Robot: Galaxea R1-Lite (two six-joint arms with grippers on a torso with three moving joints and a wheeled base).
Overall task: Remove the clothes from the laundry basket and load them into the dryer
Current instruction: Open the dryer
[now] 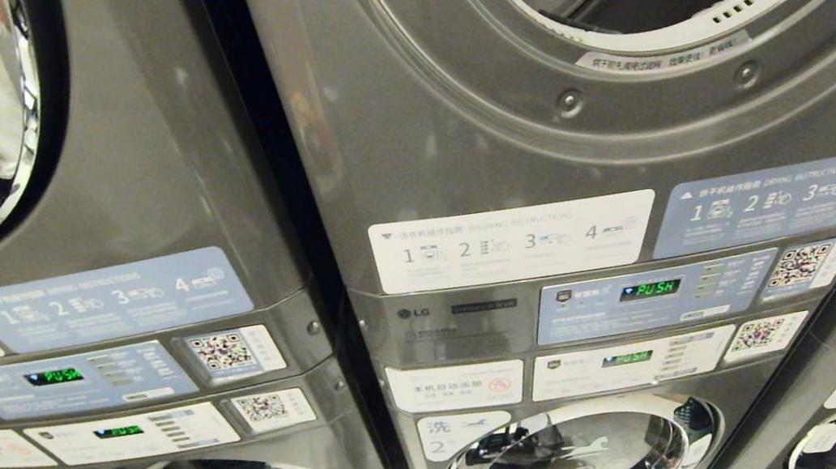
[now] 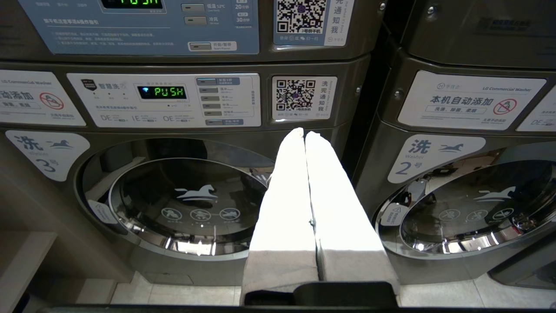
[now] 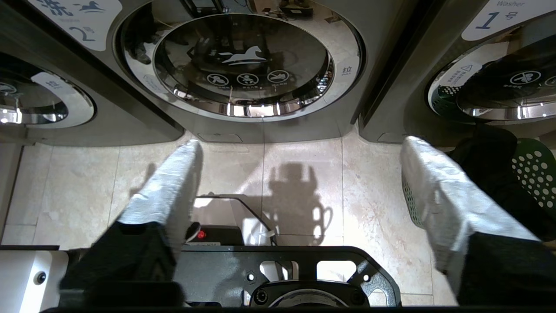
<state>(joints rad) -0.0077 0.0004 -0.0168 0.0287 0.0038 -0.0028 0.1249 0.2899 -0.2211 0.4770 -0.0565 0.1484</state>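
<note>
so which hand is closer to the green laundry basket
Right. The right hand hangs open over the floor tiles with the green basket just beside one finger. The left hand, fingers together, faces washer 3's door; no basket appears in its view.

A self-service laundry: stacked grey washers (image 2: 173, 208) and dryers (image 1: 608, 77) stand side by side, each bearing instruction stickers (image 1: 515, 242), payment QR codes (image 2: 295, 94), numbered labels.
</note>
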